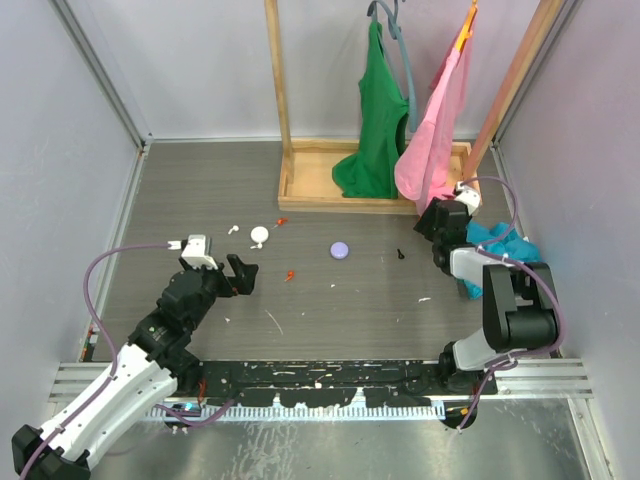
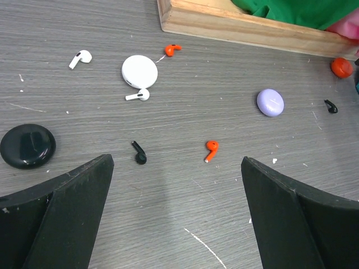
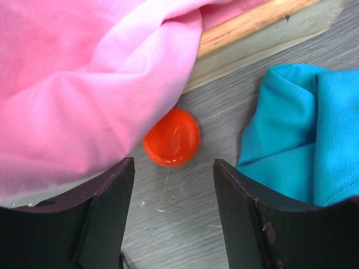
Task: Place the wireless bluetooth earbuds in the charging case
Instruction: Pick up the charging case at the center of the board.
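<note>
Left claw [image 2: 176, 162] is hanging open over the grey table [image 2: 235, 224], gripping nothing, its two dark fingers [image 2: 73, 207] spread wide. Just ahead of the gap between them, a black earbud [image 2: 139, 154] and a red earbud [image 2: 211, 149] are lying apart from each other, neither touching the fingers. Farther ahead, a white earbud [image 2: 138, 95] is lying just beside the near edge of the round white case [image 2: 139, 71], a second white earbud [image 2: 81, 58] is lying to that case's left, and a second red earbud [image 2: 173, 49] is resting beyond it near the wooden tray [image 2: 235, 25]. A black case [image 2: 27, 145] is sitting just off the left finger, a lilac case [image 2: 270, 102] is lying ahead to the right, and another black earbud [image 2: 331, 106] is lying farther right. Right claw [image 3: 174, 165] is also hanging open and empty, with a red case [image 3: 171, 137] lying just ahead of its fingers, between pink cloth [image 3: 84, 73] and blue cloth [image 3: 303, 134].
</note>
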### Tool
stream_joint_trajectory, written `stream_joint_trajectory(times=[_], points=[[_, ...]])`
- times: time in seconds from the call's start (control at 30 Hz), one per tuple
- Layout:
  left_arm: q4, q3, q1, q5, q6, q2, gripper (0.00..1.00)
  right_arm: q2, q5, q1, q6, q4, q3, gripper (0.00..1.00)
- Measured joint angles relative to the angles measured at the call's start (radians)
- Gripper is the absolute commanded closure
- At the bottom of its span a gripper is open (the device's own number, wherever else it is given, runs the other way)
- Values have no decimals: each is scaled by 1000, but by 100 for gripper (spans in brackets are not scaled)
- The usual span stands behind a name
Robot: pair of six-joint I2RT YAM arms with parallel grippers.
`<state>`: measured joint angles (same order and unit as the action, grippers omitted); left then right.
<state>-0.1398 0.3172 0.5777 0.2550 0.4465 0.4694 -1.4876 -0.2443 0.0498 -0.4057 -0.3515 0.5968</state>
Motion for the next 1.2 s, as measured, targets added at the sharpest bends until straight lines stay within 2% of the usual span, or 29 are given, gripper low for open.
stream_joint_trajectory(times=[0.2,0.37,0.73,0.9,1.0,1.2], points=[[1,0,0,-8,0,-2,1,-56,33,-28,-24,-4,39,39],[1,0,0,-9,0,-2,2,-115,60,-42,-70,23,89,45],[2,0,0,-20,-1,-6,2,-187,122,-79,-160,48,124,47],[1,0,0,-24,-1,-1,2,-224,166,-90,-178,33,150,50],[1,0,0,-24,-1,-11,2,-236,199,-99,-192,10,151,54],[1,0,0,-24,0,-37,2,-243,275,-123,-239,-61,122,69]])
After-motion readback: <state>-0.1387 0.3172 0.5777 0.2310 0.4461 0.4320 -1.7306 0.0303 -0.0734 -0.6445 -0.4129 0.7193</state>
